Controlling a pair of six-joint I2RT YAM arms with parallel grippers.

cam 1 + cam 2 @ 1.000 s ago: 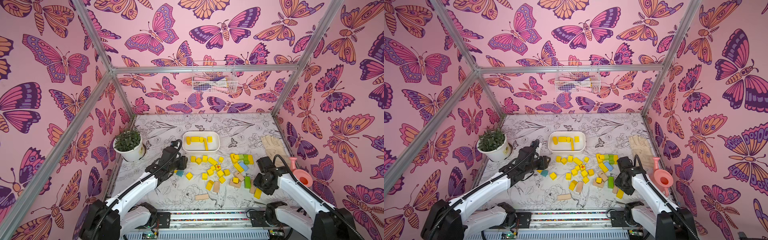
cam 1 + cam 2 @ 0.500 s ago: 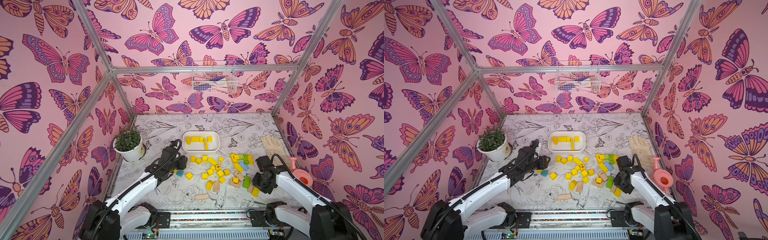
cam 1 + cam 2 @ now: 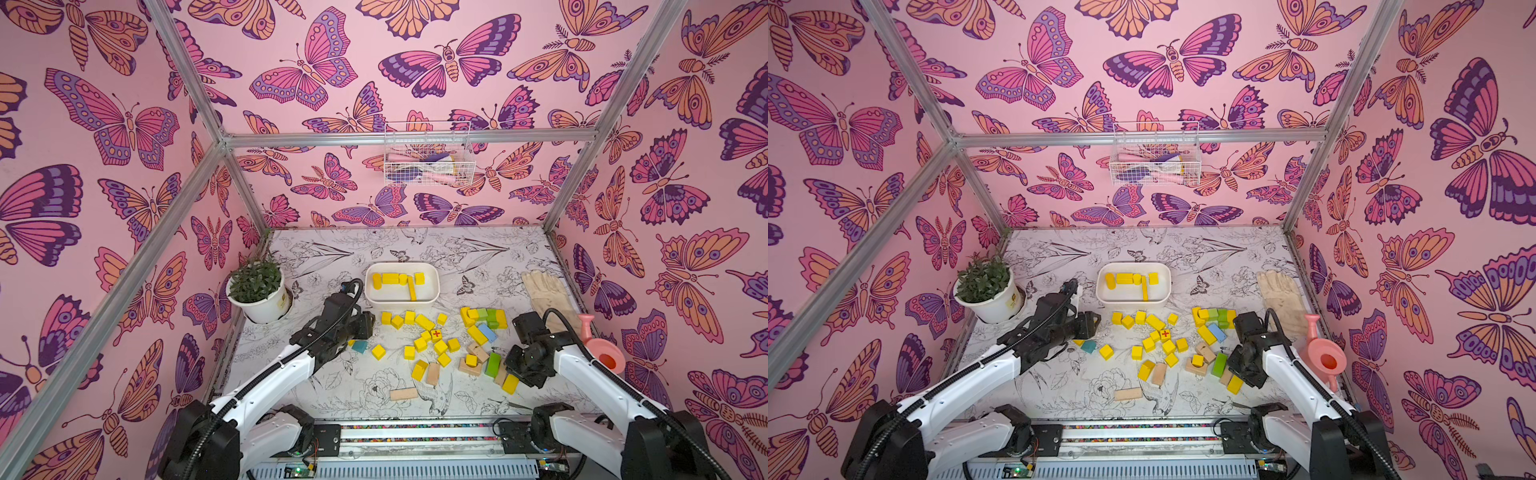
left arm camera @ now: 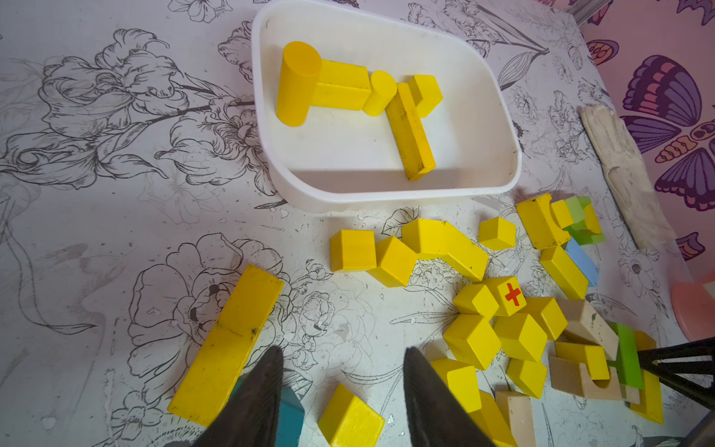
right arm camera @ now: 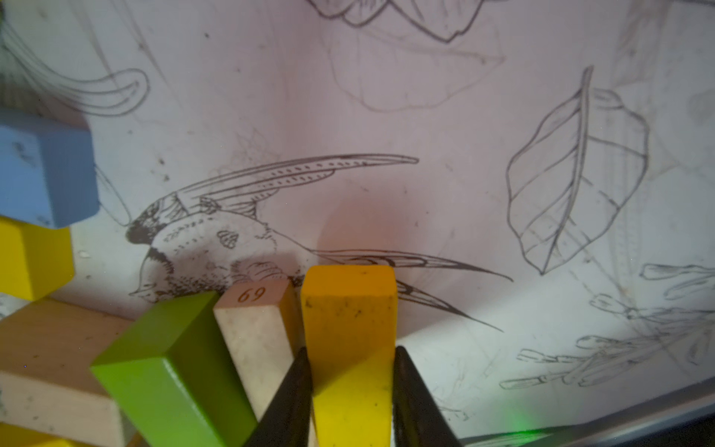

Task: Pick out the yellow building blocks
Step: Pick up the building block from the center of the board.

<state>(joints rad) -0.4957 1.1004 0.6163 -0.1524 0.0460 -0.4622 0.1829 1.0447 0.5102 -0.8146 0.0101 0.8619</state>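
Several yellow building blocks (image 3: 419, 345) lie scattered mid-table, among them a cube with a red cross (image 3: 436, 333) (image 4: 508, 296). More yellow blocks (image 3: 399, 279) lie in the white tray (image 3: 435, 286) (image 4: 387, 193). My right gripper (image 3: 517, 374) (image 5: 352, 360) is shut on a yellow bar (image 5: 350, 317) (image 3: 1234, 384) low over the table's front right, beside a tan block (image 5: 255, 333). My left gripper (image 3: 369, 326) (image 4: 340, 354) is open and holds nothing. It hovers left of the pile, above a yellow cube (image 4: 350, 420), with a long yellow bar (image 4: 228, 344) to one side.
Tan (image 3: 403, 393), green (image 3: 493, 364), blue (image 3: 487, 332) and teal (image 3: 360, 346) blocks mix with the yellow ones. A potted plant (image 3: 257, 291) stands at the left edge. A glove (image 3: 544, 291) and a pink watering can (image 3: 602, 353) lie at the right. A wire basket (image 3: 428, 153) hangs on the back wall.
The right gripper's jaws have closed onto the yellow bar at the front right, and that arm has shifted slightly. The left arm has not moved.
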